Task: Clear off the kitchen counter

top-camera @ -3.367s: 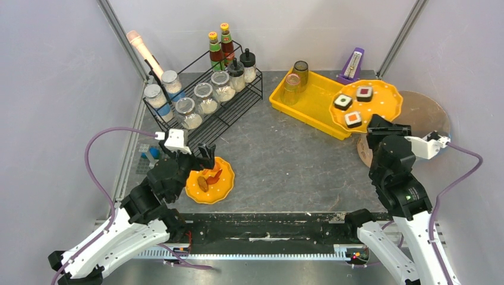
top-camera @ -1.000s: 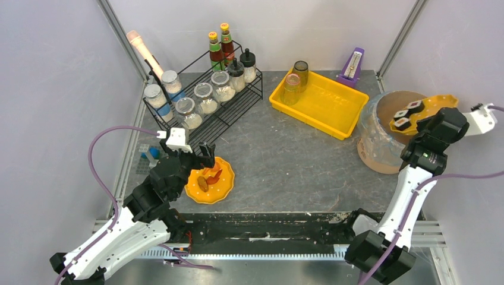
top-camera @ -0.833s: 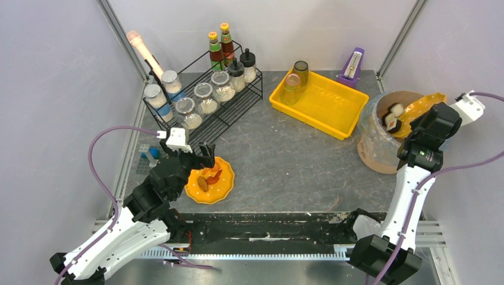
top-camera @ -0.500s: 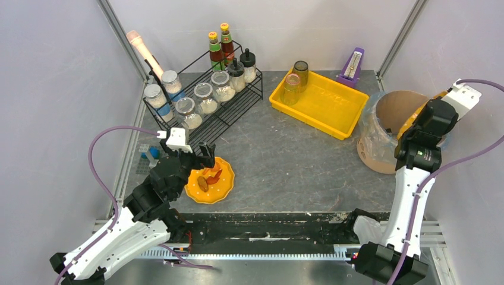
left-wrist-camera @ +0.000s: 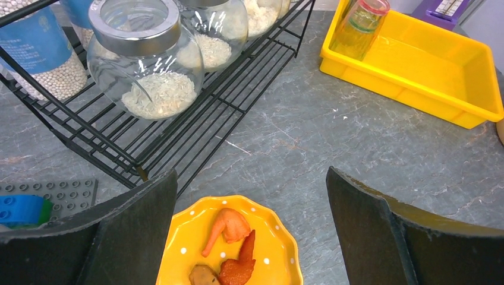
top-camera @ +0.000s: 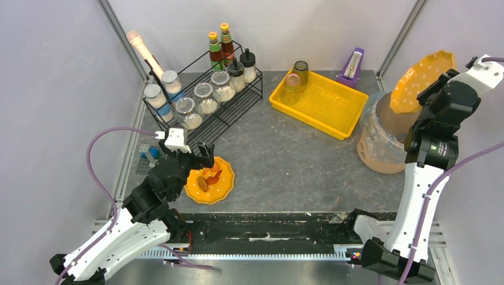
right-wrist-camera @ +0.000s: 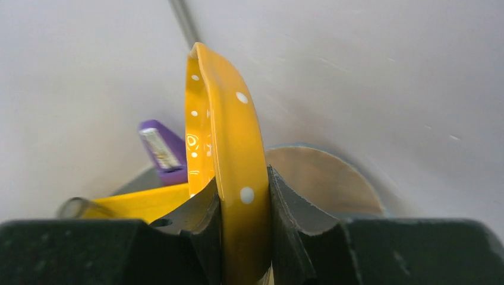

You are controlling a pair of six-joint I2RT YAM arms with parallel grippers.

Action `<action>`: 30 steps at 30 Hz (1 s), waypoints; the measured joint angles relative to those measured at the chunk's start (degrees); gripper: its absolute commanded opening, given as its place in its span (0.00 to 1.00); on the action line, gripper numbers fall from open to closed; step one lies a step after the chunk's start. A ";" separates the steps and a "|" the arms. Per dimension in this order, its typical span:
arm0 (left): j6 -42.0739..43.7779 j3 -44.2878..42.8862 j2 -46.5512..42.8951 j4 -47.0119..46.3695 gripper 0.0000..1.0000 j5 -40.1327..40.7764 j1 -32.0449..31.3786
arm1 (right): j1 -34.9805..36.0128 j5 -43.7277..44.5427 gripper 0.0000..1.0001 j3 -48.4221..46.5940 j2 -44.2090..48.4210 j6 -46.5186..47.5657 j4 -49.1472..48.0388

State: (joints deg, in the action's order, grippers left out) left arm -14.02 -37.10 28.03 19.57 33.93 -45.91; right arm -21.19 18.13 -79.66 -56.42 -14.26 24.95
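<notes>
On the dark-grey kitchen counter (top-camera: pixel 285 160) near its front left lies a small yellow dotted plate (top-camera: pixel 210 180) (left-wrist-camera: pixel 232 243) with fried food pieces. My left gripper (top-camera: pixel 193 155) (left-wrist-camera: pixel 249 237) is held open well above it, pointing nearly level. My right gripper (top-camera: pixel 432 95) (right-wrist-camera: pixel 243 205) is shut on the rim of a large yellow dotted plate (top-camera: pixel 422 72) (right-wrist-camera: pixel 229 142), held tilted up on edge above the brown bin (top-camera: pixel 383 133) at the right. No food shows on this plate.
A black wire rack (top-camera: pixel 205 101) with jars and bottles stands at the back left. A yellow tray (top-camera: pixel 321 104) with two glasses sits at the back middle, a purple metronome (top-camera: pixel 353 64) behind it. A Lego plate (left-wrist-camera: pixel 41 199) lies left of the small plate.
The right arm tipped the large plate over the bin, the sushi pieces slid off into it, and the empty plate rose and tilted up. The left arm stayed still.
</notes>
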 measured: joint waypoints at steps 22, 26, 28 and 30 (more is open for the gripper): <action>0.00 0.00 -1.77 0.00 1.00 -1.03 4.22 | 20.28 -14.97 0.00 -3.13 -13.00 -24.63 -1.70; -0.28 -0.04 -0.24 0.15 1.00 -0.90 4.33 | 22.12 -11.82 0.00 -1.90 -17.70 -25.00 -2.51; -0.87 -0.57 1.75 1.55 1.00 -0.92 4.33 | 23.10 -8.52 0.00 -0.61 -20.31 -24.96 -3.50; -1.55 -1.22 3.54 2.78 1.00 -0.96 4.33 | 24.02 -5.16 0.00 1.53 -22.23 -24.96 -5.35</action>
State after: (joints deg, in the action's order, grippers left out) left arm -15.57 -38.33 31.57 22.35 32.97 -41.58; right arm 2.83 12.97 -78.13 -78.65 -39.22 19.59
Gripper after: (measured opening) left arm 0.994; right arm 0.284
